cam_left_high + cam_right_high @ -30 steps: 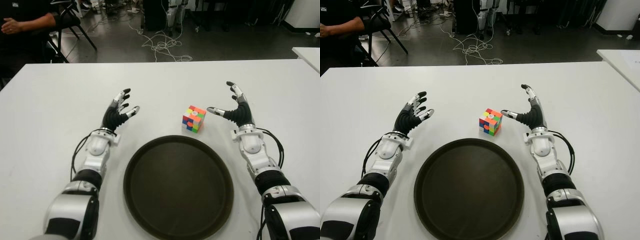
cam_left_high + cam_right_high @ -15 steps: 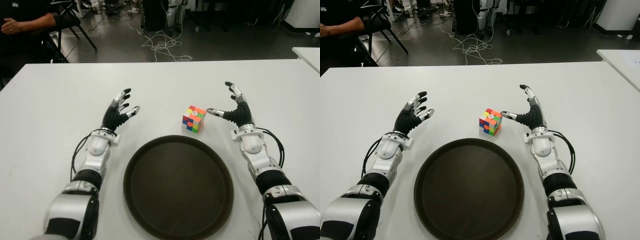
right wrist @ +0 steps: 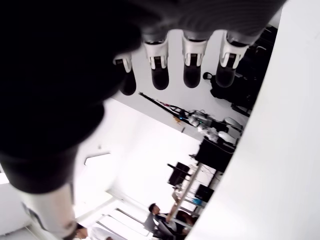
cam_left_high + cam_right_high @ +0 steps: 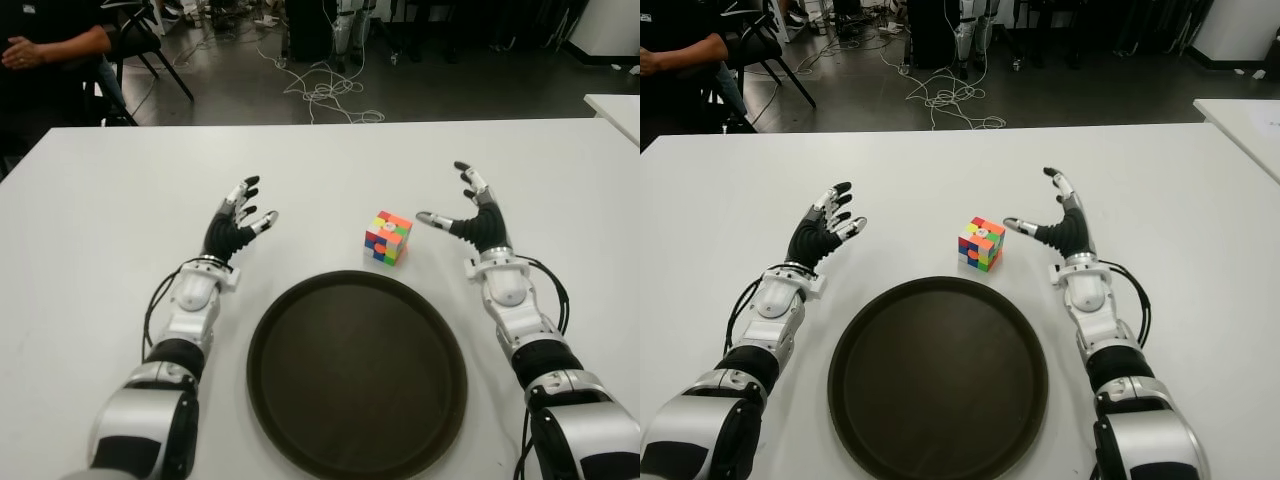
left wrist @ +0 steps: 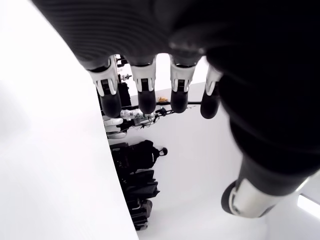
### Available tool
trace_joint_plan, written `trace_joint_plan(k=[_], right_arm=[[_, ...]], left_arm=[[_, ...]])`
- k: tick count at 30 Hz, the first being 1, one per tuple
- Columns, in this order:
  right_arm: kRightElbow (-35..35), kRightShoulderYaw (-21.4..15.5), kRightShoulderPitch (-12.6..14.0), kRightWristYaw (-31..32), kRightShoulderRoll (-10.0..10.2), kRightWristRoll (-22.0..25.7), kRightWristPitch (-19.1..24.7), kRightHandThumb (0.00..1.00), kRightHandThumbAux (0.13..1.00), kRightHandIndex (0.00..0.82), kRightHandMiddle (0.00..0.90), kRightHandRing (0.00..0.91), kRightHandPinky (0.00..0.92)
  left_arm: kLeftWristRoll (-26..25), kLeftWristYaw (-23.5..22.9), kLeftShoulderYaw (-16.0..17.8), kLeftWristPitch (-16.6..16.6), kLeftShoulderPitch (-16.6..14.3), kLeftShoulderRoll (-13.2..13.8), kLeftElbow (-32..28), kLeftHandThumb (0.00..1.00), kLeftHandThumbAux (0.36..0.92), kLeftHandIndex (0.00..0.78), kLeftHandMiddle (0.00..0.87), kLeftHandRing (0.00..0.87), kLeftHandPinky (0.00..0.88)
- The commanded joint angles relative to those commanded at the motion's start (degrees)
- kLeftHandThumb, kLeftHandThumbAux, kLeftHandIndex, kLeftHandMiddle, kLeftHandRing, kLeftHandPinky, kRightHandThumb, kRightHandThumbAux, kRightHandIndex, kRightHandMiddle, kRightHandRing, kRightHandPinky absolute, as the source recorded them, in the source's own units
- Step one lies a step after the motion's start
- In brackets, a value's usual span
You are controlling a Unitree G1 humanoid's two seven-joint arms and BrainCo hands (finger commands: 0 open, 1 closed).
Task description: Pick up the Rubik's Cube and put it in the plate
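The Rubik's Cube point(image 4: 388, 237) sits on the white surface point(image 4: 100, 230), just beyond the far rim of the dark round plate point(image 4: 357, 375) and apart from it. The right robot hand point(image 4: 472, 218) is near the cube's right side, fingers spread and released, its thumb pointing toward the cube without touching it. The left robot hand point(image 4: 237, 224) shows well to the left of the cube, fingers spread, grasping nothing. A seated person point(image 4: 45, 45) is at the far left.
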Motion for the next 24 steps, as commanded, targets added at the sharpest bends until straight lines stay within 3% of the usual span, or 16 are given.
trace_joint_plan(k=[9, 14, 16, 20, 24], right_arm=[[-4.3, -0.1, -1.2, -1.6, -1.6, -1.9, -1.8, 0.000, 0.822, 0.000, 0.000, 0.000, 0.000], [-3.2, 1.7, -7.6, -1.0, -3.5, -4.8, -1.9, 0.000, 0.860, 0.000, 0.004, 0.000, 0.000], [-2.4, 2.6, -8.9, -0.1, -4.4, -5.9, -2.9, 0.000, 0.873, 0.000, 0.007, 0.000, 0.001], [-3.4, 4.6, -8.4, 2.1, -6.5, -8.0, -5.0, 0.000, 0.878, 0.000, 0.010, 0.001, 0.009], [-5.0, 6.7, -8.1, 6.4, -8.9, -9.5, -5.4, 0.000, 0.819, 0.000, 0.013, 0.004, 0.008]], left_arm=[[1.0, 0.7, -0.4, -0.2, 0.0, 0.2, 0.0, 0.000, 0.768, 0.000, 0.000, 0.000, 0.000], [1.6, 1.4, -0.7, 0.0, 0.1, 0.3, 0.0, 0.000, 0.761, 0.000, 0.000, 0.000, 0.000], [1.8, 1.7, -0.8, 0.2, 0.0, 0.4, 0.0, 0.000, 0.758, 0.000, 0.000, 0.000, 0.000], [2.2, 2.2, -1.1, 0.3, 0.1, 0.4, 0.0, 0.000, 0.744, 0.000, 0.000, 0.000, 0.000], [2.3, 2.4, -1.3, 0.3, 0.2, 0.4, -0.2, 0.000, 0.752, 0.000, 0.000, 0.000, 0.000]])
